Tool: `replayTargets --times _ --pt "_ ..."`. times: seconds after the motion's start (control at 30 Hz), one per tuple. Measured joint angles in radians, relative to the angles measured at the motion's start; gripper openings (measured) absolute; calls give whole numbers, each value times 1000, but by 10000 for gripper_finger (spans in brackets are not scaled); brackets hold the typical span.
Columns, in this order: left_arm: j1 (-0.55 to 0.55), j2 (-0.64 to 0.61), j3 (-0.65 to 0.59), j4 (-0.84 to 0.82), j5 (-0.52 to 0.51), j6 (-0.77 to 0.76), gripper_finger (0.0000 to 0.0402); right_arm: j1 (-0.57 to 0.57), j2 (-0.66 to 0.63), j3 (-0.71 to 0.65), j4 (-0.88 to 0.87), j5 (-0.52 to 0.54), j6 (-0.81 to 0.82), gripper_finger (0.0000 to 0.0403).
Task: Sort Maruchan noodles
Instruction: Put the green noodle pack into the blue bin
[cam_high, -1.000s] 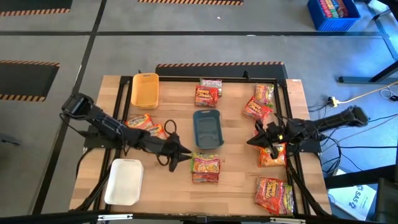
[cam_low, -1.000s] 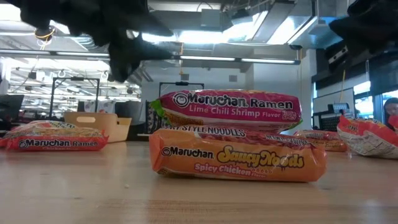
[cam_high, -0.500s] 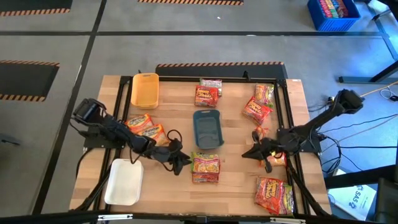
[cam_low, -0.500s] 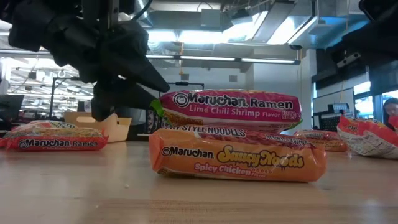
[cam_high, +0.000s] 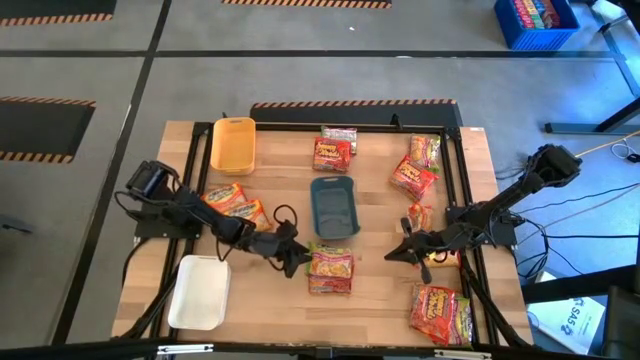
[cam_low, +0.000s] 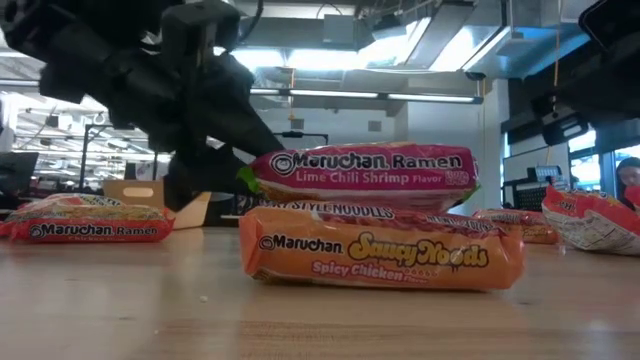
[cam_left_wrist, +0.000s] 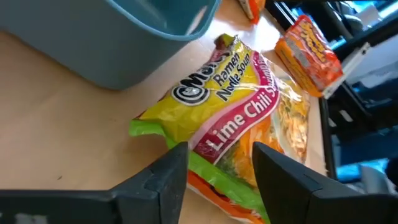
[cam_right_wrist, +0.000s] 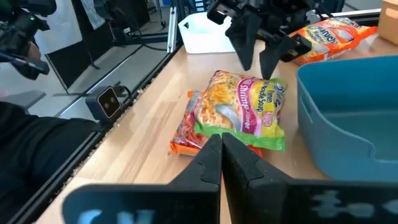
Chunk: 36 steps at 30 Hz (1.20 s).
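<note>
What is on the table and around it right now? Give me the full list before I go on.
Lime Chili Shrimp packet: one, pink, yellow and green, mid-table, lying on the Spicy Chicken packet.
Spicy Chicken packet: one, orange, bottom of that stack.
Other noodle packets: about nine, red and orange, two by the left arm, two beyond the blue-grey tray, the rest on the right side.
Yellow tray: one, far left corner.
Blue-grey tray: one, centre.
White tray: one, near left corner.
Table: one, light wood.
Blue crate: one, on the floor beyond the table.
Left gripper: open, at the lime packet's green end.
Right gripper: shut, right of the stack.
</note>
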<state>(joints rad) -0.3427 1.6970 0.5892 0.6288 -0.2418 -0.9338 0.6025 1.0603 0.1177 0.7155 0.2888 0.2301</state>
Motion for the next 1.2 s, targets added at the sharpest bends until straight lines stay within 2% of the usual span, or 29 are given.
replayTargets --times 0.1,0.3,0.53,0.8,0.93,1.07,1.2 --pt "28 0 0 10 89 -15 191 0 0 0 1 7 0 0" --pt "10 0 0 12 110 -141 194 0 68 82 -23 -1 -38 0" --pt "-39 0 0 0 43 -260 194 -1 257 292 -238 -7 -106 0" --pt "-87 0 0 -29 5 -366 192 -1 432 464 -377 197 -158 0" --pt "-99 0 0 -43 15 -393 191 -2 477 501 -396 275 -178 0" --pt "-116 0 0 -44 17 -423 191 -21 501 511 -395 258 -182 0" --pt "-125 4 0 -59 -29 -428 191 -36 528 511 -374 249 -182 0"
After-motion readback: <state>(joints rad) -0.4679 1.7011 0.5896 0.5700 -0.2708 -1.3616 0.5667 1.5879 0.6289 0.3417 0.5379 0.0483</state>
